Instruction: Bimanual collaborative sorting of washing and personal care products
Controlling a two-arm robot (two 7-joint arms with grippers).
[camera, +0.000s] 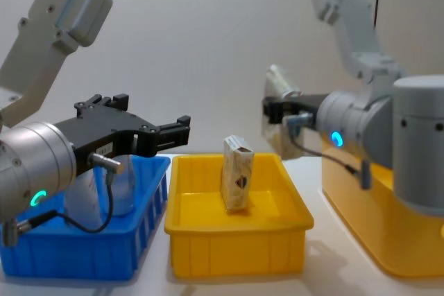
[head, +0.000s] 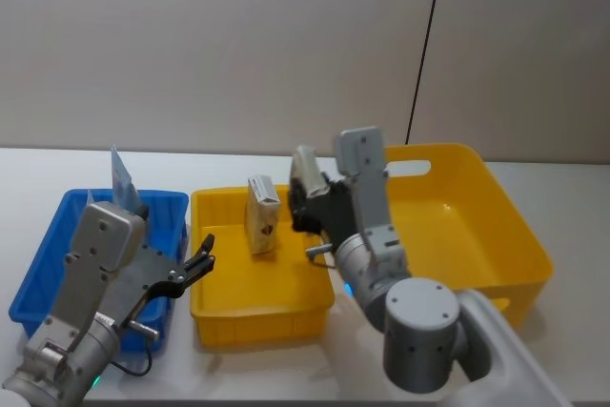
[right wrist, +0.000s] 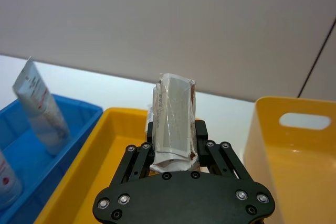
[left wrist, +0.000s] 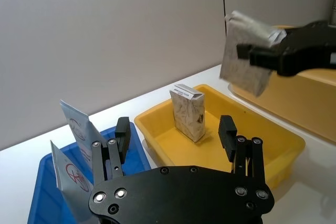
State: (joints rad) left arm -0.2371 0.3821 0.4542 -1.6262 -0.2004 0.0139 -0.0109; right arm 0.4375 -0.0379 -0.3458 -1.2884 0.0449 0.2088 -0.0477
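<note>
Clenching a beige carton [right wrist: 175,114] in the jaws of the right gripper [head: 307,199], aloft near the far right corner of the small yellow bin [head: 262,316], probably for placing in the large yellow bin, the second carton [head: 262,214] standing upright inside the small one. Holding the left gripper [head: 198,264] with jaws released and empty, hovering where the blue bin [head: 48,254] and the small yellow bin meet, seemingly ready for a handover. Leaning tubes [left wrist: 79,124] in the blue bin. Noting a red circular logo on the tubes and a dark emblem on the cartons; finding no legible wording.
</note>
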